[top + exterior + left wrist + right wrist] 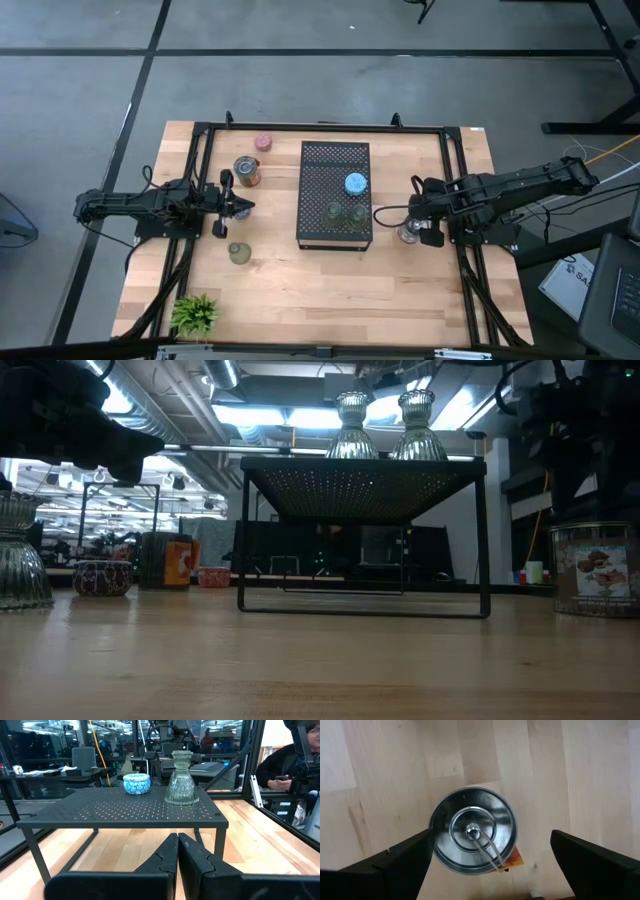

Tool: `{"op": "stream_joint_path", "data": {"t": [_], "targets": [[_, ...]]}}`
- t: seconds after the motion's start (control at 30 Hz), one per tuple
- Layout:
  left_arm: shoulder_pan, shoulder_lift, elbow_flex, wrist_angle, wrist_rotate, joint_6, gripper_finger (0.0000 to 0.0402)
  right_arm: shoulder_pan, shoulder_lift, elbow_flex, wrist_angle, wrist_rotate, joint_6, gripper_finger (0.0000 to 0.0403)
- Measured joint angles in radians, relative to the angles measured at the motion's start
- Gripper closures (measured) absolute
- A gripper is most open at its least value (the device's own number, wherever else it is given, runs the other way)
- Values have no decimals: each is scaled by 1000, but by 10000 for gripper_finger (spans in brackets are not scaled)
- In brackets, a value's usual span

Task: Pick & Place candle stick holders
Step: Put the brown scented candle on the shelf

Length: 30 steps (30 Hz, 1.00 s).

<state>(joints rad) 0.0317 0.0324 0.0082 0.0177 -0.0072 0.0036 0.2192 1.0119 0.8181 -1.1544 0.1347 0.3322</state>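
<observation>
A round silvery tin with a lid and a wire loop stands on the wood right of the black perforated tray. My right gripper points down over it, open, one finger on each side. In the low view the tin shows a picture label. A blue candle stick holder and two clear glass ones stand on the tray. A pink holder, another tin and an olive-green holder stand left of the tray. My left gripper waits there, shut, pointing level at the tray.
A small green plant stands at the near left corner. A black frame runs around the table. Bare wood lies between the tray and the near edge. A person sits beyond the table.
</observation>
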Motion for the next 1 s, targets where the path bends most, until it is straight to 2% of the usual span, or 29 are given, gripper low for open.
{"op": "stream_joint_path", "data": {"t": [0.33,1.0], "targets": [[0,0,0,0,0,0,395,13,2,0,19,-31,-39,3],[0,0,0,0,0,0,395,18,-5,-1,18,-24,-34,3]]}}
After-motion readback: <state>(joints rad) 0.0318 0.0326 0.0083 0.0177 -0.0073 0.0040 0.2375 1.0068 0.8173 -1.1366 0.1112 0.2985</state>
